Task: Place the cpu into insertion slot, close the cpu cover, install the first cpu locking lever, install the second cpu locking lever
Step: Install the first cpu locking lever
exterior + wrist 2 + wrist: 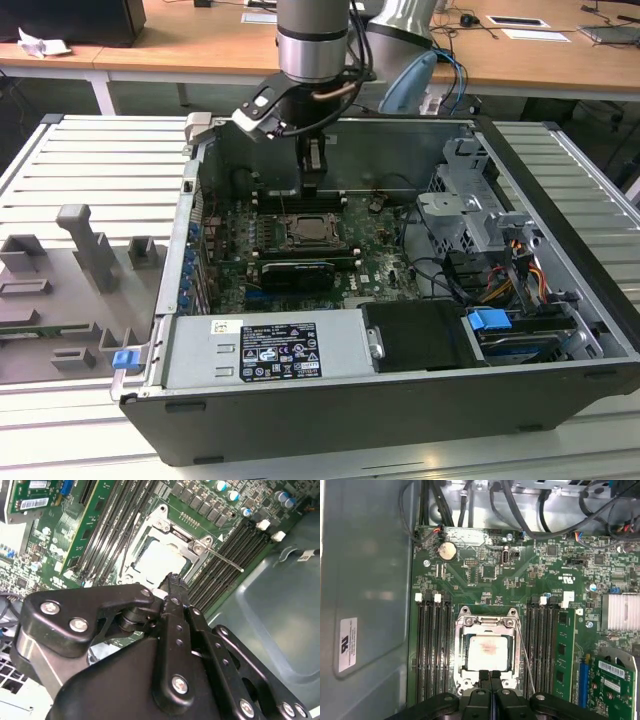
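Seated cpu [487, 649], cpu cover [486, 622] down. The gripper [490, 676], clenched and empty, hovers at its edge. Judged: locking lever [526, 652] step, wire unlatched.

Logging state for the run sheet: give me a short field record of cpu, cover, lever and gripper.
cpu: seated in the insertion slot, pale face up
cpu cover: down over the cpu, face showing through its window
wire lever: slants out from the slot's side, over the memory slots; unlatched
gripper: fingers shut, tips at the slot's edge
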Controlling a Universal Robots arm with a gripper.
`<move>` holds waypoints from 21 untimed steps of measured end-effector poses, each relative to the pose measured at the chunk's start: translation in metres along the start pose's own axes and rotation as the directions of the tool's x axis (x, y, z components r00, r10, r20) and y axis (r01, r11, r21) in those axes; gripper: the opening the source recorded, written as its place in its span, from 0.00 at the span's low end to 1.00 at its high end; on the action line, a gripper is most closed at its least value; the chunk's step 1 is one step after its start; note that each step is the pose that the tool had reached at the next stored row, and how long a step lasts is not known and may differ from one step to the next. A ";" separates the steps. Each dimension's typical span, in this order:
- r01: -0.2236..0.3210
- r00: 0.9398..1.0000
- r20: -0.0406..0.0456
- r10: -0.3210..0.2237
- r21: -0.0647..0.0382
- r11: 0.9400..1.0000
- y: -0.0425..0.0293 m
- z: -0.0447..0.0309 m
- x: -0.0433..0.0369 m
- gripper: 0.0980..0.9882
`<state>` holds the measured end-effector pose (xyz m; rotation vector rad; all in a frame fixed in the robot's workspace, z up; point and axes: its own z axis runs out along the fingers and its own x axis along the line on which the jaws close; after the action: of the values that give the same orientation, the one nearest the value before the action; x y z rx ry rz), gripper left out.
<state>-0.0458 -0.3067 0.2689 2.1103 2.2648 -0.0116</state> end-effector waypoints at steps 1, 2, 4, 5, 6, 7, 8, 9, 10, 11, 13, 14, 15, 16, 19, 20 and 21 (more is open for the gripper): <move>0.018 1.000 0.000 -0.018 -0.001 1.000 0.0000 0.0001 0.0000 0.01; 0.040 0.999 -0.001 -0.040 -0.002 0.999 0.0000 0.0002 0.0000 0.01; 0.083 0.997 -0.002 -0.083 -0.003 0.997 -0.0009 0.0006 0.0001 0.01; 0.089 0.996 -0.001 -0.089 -0.001 0.996 -0.0021 0.0011 0.0002 0.01; 0.097 0.995 -0.001 -0.097 -0.002 0.995 -0.0026 0.0014 0.0002 0.01; 0.109 0.994 -0.001 -0.109 -0.002 0.994 -0.0027 0.0016 0.0002 0.01; 0.141 0.990 -0.002 -0.141 -0.003 0.990 -0.0027 0.0019 0.0003 0.01; 0.176 0.984 -0.002 -0.176 -0.005 0.984 -0.0028 0.0020 0.0003 0.01; 0.215 0.977 -0.001 -0.215 -0.006 0.977 -0.0028 0.0020 0.0003 0.01; 0.239 0.971 0.000 -0.239 -0.006 0.971 -0.0028 0.0019 0.0002 0.01; 0.278 0.961 0.001 -0.278 -0.005 0.961 -0.0028 0.0019 0.0002 0.01; 0.289 0.957 0.001 -0.289 -0.005 0.957 -0.0028 0.0019 0.0003 0.01; 0.313 0.950 0.000 -0.313 -0.006 0.950 -0.0028 0.0020 0.0002 0.01; 0.332 0.943 0.000 -0.332 -0.007 0.943 -0.0028 0.0020 0.0001 0.01; 0.381 0.925 0.000 -0.381 -0.009 0.925 -0.0028 0.0021 0.0001 0.01; 0.398 0.917 -0.001 -0.398 -0.010 0.917 -0.0028 0.0021 0.0001 0.01; 0.429 0.903 -0.001 -0.429 -0.012 0.903 -0.0028 0.0022 0.0001 0.01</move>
<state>-0.0486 -0.3069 0.2666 1.5596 2.6712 -0.0106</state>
